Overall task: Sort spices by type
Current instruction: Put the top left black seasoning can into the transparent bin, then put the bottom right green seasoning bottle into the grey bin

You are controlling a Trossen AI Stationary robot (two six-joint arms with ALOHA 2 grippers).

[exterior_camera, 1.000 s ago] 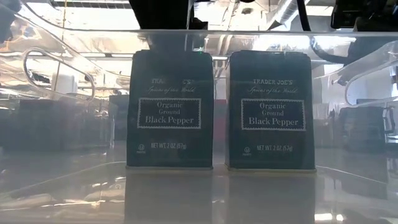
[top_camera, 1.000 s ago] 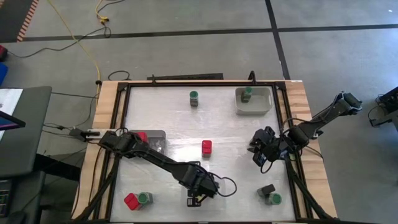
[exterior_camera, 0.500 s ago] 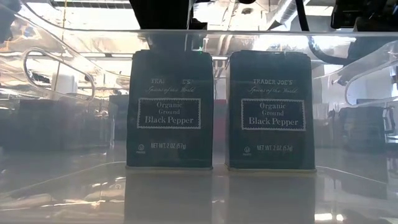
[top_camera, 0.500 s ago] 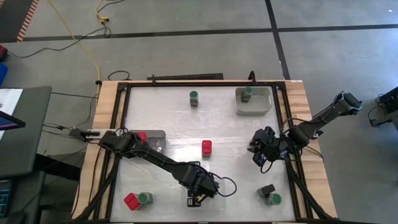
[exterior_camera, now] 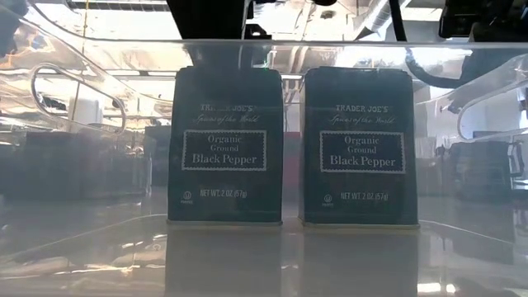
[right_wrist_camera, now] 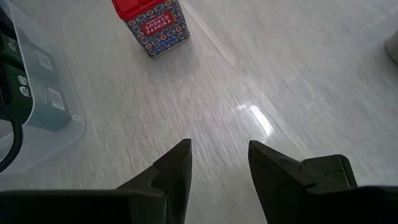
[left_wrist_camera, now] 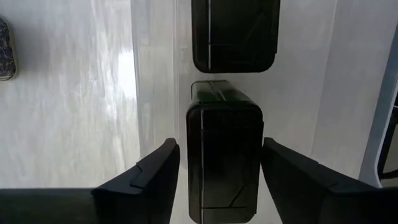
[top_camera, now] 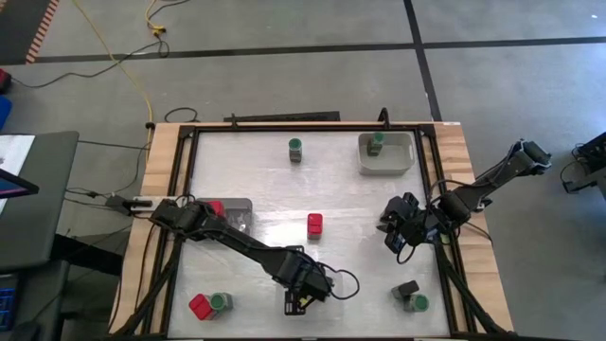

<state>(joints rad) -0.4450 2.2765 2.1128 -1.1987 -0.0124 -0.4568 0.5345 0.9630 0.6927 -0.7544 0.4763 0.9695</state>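
Black pepper tins, dark rectangular boxes with white lettering, stand upright side by side in a clear tray at the worktop's near edge. Left claw hangs open astride one tin; right claw hovers open, empty.

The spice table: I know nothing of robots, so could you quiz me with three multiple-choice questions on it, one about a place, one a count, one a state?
1. Where does the lone red tin stand?
A. At a corner
B. Near the middle of the table
C. Off the edge

2. How many black pepper tins face the low camera?
A. Four
B. One
C. Two

3. How are the jaws of the right gripper?
A. Open and empty
B. Shut on a jar
C. Shut on a red tin

Answers: 1 B, the high view shows it alone near the centre. 2 C, two stand side by side. 3 A, the right wrist view shows bare table between the parted jaws.
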